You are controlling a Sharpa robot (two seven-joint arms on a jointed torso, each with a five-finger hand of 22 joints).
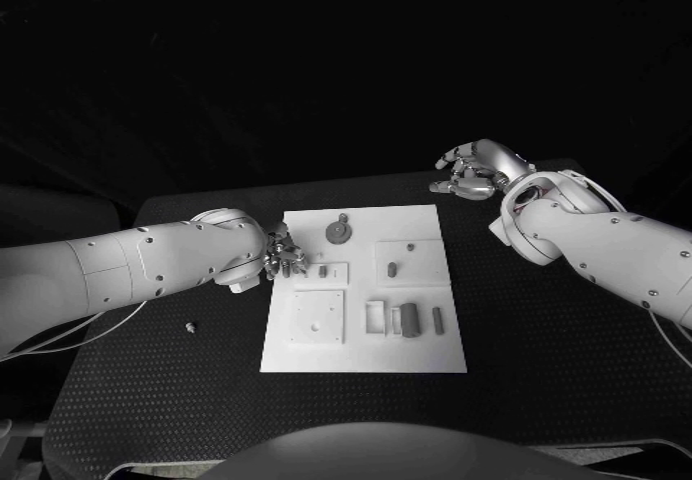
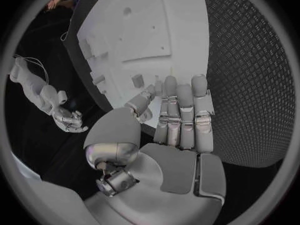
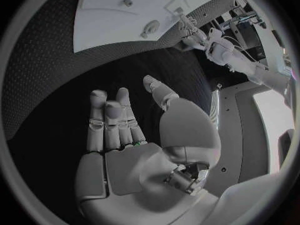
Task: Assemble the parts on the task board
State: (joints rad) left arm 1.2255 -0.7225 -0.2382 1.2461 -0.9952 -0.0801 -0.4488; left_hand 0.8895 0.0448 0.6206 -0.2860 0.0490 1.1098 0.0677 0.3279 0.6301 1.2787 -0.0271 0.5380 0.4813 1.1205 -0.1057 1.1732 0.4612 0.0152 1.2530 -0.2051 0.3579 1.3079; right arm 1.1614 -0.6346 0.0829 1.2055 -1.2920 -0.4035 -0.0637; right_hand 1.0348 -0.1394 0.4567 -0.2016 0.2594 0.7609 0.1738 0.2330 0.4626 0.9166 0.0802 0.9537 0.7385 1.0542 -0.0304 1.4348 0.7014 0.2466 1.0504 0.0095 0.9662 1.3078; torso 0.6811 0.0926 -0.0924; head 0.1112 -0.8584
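Here, left hand [image 1: 283, 253] hovering at the task board's [image 1: 366, 340] left edge, fingers bent and closed against the thumb, pinching a small grey part, right hand [image 1: 472, 170] hanging beyond the far right corner, fingers loosely apart, grey parts [image 1: 410, 319] lying on the board.

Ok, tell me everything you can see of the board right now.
The board is a flat white rectangular plate lying in the middle of the black table, long side running away from the robot. It carries raised square blocks, a round grey part near the far edge, and grey cylindrical pieces lying beside an open box near the front right. The left hand hovers at its left edge, fingers closed in a pinch; contact is unclear. The right hand is off it.
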